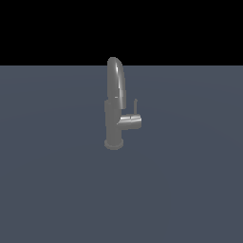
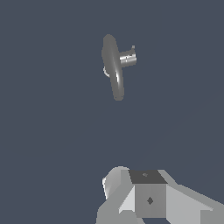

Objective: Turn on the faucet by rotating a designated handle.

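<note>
Where the flat slate-blue floor [image 1: 190, 190] meets the black backdrop, one object stands alone, and the lines below set out what shows.

Faucet: a dull grey metal tap with a tall arched spout [image 1: 115, 102] stands upright on its round base, near the middle of the exterior view and a little toward the far edge of the floor.

Side stub: a short horizontal grey cylinder [image 1: 131, 121] juts from the upright body toward the exterior view's right, roughly at mid-height.

Handle: a thin short dark-grey rod lever [image 1: 135, 106] rises upright from the outer end of that stub, beside the spout but apart from it.

Wrist view: the same tap [image 2: 114, 65] is seen from above (its arch foreshortened into a long oval), with the stub [image 2: 127, 57] sticking out sideways and only a small dark tip of the lever [image 2: 133, 47] visible.

Gripper: pale grey blocky robot hand parts [image 2: 148, 197] fill the near edge of the wrist view, well apart from the tap; the fingertips are out of frame, so I cannot tell whether it is released or clenched, and nothing is seen in it.

Arm in exterior view: not visible.
</note>
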`<state>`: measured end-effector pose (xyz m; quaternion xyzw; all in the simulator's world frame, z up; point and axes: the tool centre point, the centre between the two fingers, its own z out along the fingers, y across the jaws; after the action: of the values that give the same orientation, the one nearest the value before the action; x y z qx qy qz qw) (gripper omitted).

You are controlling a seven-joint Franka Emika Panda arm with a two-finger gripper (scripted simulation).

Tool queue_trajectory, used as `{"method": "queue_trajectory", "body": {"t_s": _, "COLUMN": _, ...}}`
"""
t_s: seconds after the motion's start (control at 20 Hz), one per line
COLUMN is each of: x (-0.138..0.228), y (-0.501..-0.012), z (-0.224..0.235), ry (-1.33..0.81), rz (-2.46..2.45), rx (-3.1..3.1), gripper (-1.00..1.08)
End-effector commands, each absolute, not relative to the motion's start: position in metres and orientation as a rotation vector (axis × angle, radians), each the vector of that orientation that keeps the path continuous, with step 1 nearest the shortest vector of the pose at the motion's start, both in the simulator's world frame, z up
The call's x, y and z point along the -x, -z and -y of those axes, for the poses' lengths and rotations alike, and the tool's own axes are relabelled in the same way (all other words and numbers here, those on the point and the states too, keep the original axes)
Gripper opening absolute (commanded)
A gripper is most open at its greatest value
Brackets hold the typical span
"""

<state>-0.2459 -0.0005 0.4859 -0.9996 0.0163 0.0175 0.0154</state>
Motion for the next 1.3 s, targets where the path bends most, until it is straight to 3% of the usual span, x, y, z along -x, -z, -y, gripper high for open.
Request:
{"method": "queue_trajectory", "body": {"t_s": 0.0, "x": 0.24, "y": -0.485, "z": 0.0, "ry": -0.077, "rz": -0.07, "rx": 3.097, "gripper": -1.0}}
{"method": "queue_trajectory", "body": {"t_s": 1.25, "x": 0.12, "y": -0.441, "z": 0.01, "ry": -0.542, "rz": -0.469, "rx": 2.731, "gripper": -1.0}}
